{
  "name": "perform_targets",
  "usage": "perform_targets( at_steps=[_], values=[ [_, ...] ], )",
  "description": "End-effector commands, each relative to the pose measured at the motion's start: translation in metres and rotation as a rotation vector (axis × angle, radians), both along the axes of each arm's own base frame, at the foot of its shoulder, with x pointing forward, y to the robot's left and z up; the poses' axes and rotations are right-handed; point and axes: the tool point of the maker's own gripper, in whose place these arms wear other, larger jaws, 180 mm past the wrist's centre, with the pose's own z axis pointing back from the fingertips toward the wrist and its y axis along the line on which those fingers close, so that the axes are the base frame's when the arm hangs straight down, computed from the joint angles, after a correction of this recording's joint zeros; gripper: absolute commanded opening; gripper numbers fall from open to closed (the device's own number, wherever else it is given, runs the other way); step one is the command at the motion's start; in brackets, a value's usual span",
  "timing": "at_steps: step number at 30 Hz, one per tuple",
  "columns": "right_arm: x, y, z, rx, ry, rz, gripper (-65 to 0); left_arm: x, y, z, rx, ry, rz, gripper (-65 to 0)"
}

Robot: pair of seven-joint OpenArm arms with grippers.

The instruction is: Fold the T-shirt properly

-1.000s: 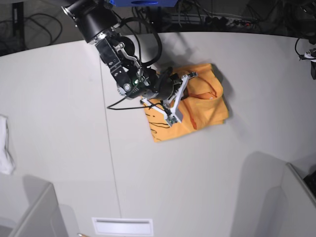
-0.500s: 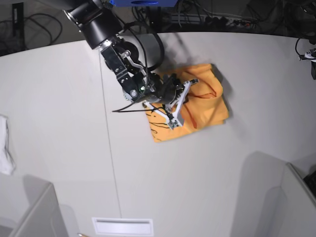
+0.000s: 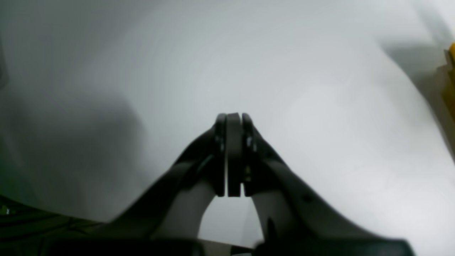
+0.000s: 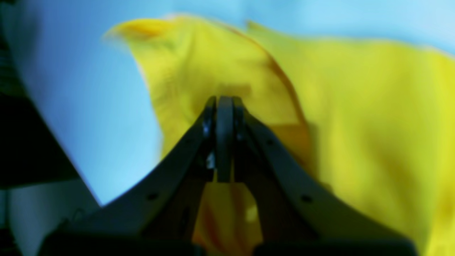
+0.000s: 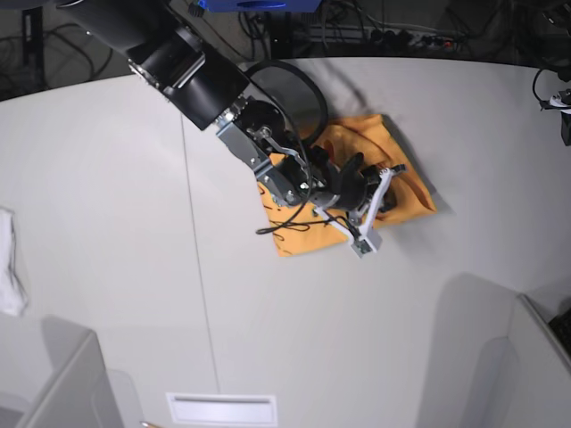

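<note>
The orange-yellow T-shirt [image 5: 406, 192] lies bunched on the white table [image 5: 294, 339] at centre back, with black lettering showing at its lower left [image 5: 290, 234]. My right gripper [image 5: 382, 198] is over the shirt's right part. In the right wrist view its jaws [image 4: 220, 101] are shut with the tips in a raised fold of the yellow cloth [image 4: 355, 106]. My left gripper [image 3: 229, 119] is shut and empty over bare table, with a sliver of the shirt [image 3: 451, 74] at the far right. The left arm is mostly out of the base view, with only its gripper end showing at the right edge.
A small white cloth [image 5: 9, 263] lies at the table's left edge. Grey panels stand at the front left [image 5: 62, 383] and front right [image 5: 535, 357]. A white slotted plate [image 5: 220, 408] sits at the front edge. Cables run along the back.
My right arm has reached further right across the shirt, and the shirt's right edge has stretched out to the right with it.
</note>
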Motion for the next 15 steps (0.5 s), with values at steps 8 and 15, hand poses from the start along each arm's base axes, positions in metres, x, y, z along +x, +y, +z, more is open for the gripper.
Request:
perform_targets(
  at_steps=[8,15],
  values=[
    [0.002,0.041,0.065,0.088,-0.137,0.127,-65.0,0.008,0.003,0.015,0.03,-0.04,-0.019,-65.0],
    [-0.001,-0.03,0.042,-0.09,-0.033,0.049,-65.0,0.007,0.005,0.016,0.031,-0.041,-0.015,-65.0]
  ],
)
